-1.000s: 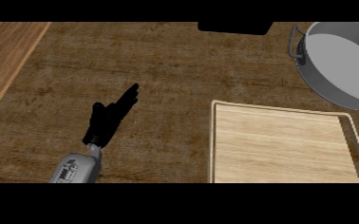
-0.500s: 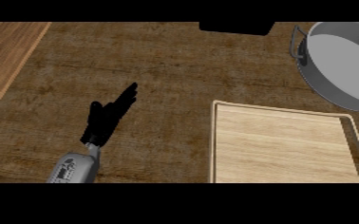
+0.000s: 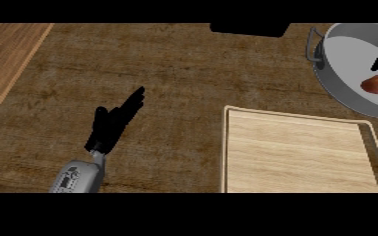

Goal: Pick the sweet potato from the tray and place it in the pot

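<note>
The sweet potato [image 3: 371, 84] shows as a reddish-orange bit at the view's right edge, inside the grey pot [image 3: 341, 75] at the upper right. Just above it a small black sliver of my right hand [image 3: 374, 65] comes in from the edge; most of that hand is cut off. The wooden tray [image 3: 295, 155] at the lower right has nothing on it. My left hand [image 3: 112, 123] rests open at the lower left, fingers pointing up and to the right, well away from the tray and the pot.
A black object [image 3: 249, 28] sits at the counter's far edge, left of the pot. A lighter wooden strip [image 3: 18, 50] runs along the upper left. The pot has a handle [image 3: 314, 45] on its left side.
The sweet potato and a sliver of my right hand have come into view at the right edge over the pot. My left hand has not moved.
</note>
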Tool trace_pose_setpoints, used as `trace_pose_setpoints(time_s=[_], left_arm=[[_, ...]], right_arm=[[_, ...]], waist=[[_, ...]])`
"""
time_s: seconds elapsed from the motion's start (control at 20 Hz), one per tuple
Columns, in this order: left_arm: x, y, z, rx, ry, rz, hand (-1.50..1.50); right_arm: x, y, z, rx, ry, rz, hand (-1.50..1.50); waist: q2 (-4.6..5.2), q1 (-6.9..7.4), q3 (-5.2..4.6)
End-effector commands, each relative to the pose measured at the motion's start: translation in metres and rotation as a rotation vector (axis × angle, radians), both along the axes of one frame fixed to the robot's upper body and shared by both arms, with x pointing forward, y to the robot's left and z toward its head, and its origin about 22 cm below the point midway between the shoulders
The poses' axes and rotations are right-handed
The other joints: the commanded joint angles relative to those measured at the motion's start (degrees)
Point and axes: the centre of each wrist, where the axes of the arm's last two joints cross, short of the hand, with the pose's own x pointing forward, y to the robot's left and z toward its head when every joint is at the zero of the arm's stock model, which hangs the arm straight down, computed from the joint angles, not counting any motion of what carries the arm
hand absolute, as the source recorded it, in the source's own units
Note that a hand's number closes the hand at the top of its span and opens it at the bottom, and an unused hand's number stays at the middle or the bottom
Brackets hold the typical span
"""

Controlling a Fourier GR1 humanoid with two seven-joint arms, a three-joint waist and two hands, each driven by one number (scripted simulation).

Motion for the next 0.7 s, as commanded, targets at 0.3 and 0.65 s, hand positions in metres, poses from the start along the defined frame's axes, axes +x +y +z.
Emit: trace_pose_setpoints(time_s=[0.3, 0.65], left_arm=[[0.000, -0.002, -0.003, -0.011, 0.012, 0.023, 0.00], [-0.009, 0.014, -0.009, -0.004, 0.003, 0.069, 0.00]], right_arm=[[0.030, 0.047, -0.013, 0.379, -0.047, 0.061, -1.50], [0.026, 0.029, 0.007, 0.906, -0.321, -0.052, -1.50]], waist=[[-0.16, -1.73, 0.24], [-0.50, -2.82, 0.21]])
